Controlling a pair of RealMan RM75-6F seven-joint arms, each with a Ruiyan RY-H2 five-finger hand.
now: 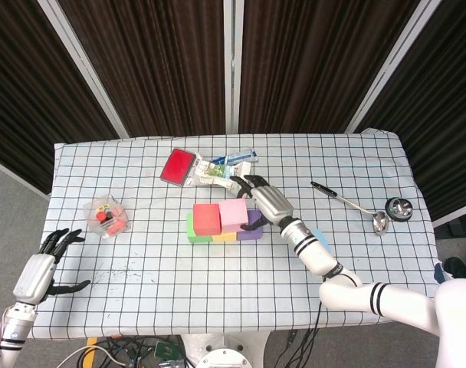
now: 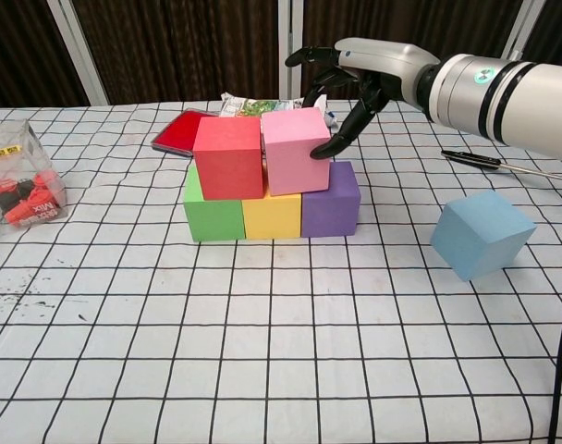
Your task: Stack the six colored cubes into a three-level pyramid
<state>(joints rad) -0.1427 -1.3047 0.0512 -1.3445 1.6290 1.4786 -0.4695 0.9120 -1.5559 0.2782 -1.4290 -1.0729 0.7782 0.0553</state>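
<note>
— How far along am I?

— Two levels are built: green cube (image 2: 213, 211), yellow cube (image 2: 272, 215) and purple cube (image 2: 331, 204) below, red cube (image 2: 228, 157) and pink cube (image 2: 295, 151) on top.

— My right hand (image 2: 355, 83)?

— Fingers spread, gripping nothing, fingertips touching the pink cube's right face.

— What's left?

— The blue cube (image 2: 481, 235), on the counter (image 2: 281, 351) to that hand's right, nearer me. My left hand (image 1: 41, 268) idles open, well apart.

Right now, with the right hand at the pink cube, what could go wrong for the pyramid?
1. The right hand has a fingertip on the side of the pink cube; more push could slide it against the red cube and shift the second level.
2. The pink cube seems to sit over the seam of the yellow cube and purple cube, so a nudge may tip it.
3. The blue cube lies tilted, which may make it awkward to grasp.
</note>
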